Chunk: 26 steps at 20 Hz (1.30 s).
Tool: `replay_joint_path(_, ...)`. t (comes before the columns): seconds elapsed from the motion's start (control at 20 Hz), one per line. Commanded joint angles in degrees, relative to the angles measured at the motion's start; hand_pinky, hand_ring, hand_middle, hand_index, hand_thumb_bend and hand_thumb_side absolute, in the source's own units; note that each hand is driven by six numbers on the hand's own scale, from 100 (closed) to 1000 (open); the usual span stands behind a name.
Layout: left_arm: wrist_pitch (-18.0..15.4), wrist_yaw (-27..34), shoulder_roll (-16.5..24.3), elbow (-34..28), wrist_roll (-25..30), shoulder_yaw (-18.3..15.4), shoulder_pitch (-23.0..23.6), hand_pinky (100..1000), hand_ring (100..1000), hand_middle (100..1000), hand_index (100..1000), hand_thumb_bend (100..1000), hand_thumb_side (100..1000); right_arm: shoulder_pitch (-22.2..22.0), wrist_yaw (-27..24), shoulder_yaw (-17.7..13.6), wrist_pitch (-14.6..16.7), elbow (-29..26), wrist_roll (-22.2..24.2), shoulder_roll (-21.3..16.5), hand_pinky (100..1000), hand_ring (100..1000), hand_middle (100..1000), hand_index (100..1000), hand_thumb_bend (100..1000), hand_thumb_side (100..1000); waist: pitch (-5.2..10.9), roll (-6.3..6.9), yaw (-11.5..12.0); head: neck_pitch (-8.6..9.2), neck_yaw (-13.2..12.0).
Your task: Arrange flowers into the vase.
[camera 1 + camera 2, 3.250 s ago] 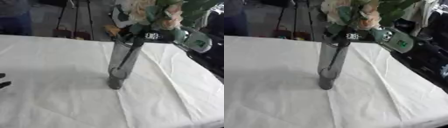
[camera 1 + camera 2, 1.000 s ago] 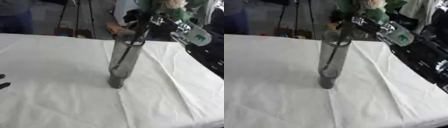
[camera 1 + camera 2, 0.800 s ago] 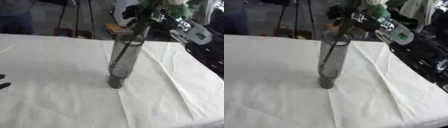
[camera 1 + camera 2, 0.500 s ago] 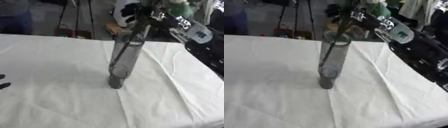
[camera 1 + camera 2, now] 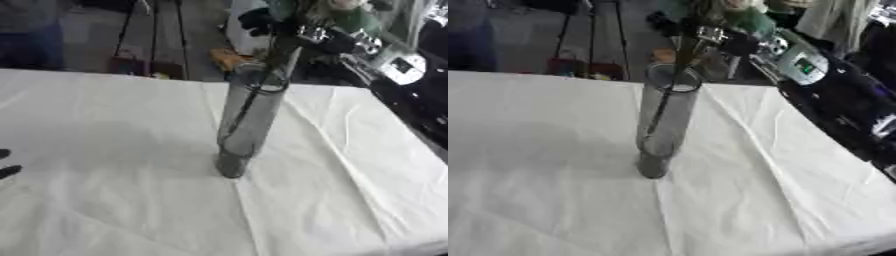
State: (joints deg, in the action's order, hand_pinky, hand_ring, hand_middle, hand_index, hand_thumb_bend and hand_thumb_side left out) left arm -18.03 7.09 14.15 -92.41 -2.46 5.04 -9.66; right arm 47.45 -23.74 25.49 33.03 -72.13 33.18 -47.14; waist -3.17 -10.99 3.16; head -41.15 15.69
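I think I am nearly done: my right hand (image 5: 328, 37) grips the flower bunch (image 5: 741, 12), stems inside the tall grey glass vase (image 5: 248, 120), not let go yet.

vase (image 5: 248, 122): clear smoky glass, smooth, glossy, with a thicker dark base
table (image 5: 105, 150): covered in white matt cloth, creased and softly wrinkled
stems (image 5: 667, 95): dark, thin, seen through the glass
right hand (image 5: 328, 37): black, part glossy, with silvery metal bits
leaves (image 5: 354, 20): green, matt
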Motion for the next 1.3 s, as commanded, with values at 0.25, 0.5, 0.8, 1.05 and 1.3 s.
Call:
replay_joint_path(0.25,-0.1,0.2,0.3,-0.6,0.1,0.0,-0.3,723,951,671,809,933,772,1.7,2.5,-3.1,18.9,1.0,18.8,-0.7,981,1000,1000,1000,241,1000,0.41,0.53,-0.2,0.31,0.2)
replay_joint_path(0.5,-0.1,0.2,0.3,-0.6,0.1,-0.1,-0.4,723,951,671,809,934,772,1.8,2.7,-4.2,18.9,3.1,18.8,0.9,958,1000,997,1000,206,1000,0.14,0.76,-0.2,0.47,0.2)
replay_joint_path(0.8,-0.1,0.3,0.2,-0.6,0.0,0.0,-0.5,724,951,671,809,933,772,2.0,2.1,-4.9,18.9,4.3,18.8,1.8,946,1000,992,1000,166,1000,-0.03,0.98,0.0,0.51,0.3)
replay_joint_path(1.05,-0.1,0.3,0.2,-0.6,0.1,0.0,-0.5,724,951,671,809,933,772,2.1,1.4,-5.5,18.9,4.8,18.8,2.3,933,1000,986,1000,139,1000,-0.13,1.09,0.0,0.56,0.2)
replay_joint_path(1.3,0.0,0.3,0.2,-0.6,0.1,-0.1,-0.5,724,951,671,809,932,772,2.5,-0.6,-6.4,18.9,4.5,18.8,2.8,919,1000,979,1000,125,1000,-0.11,1.12,-0.1,0.52,0.3)
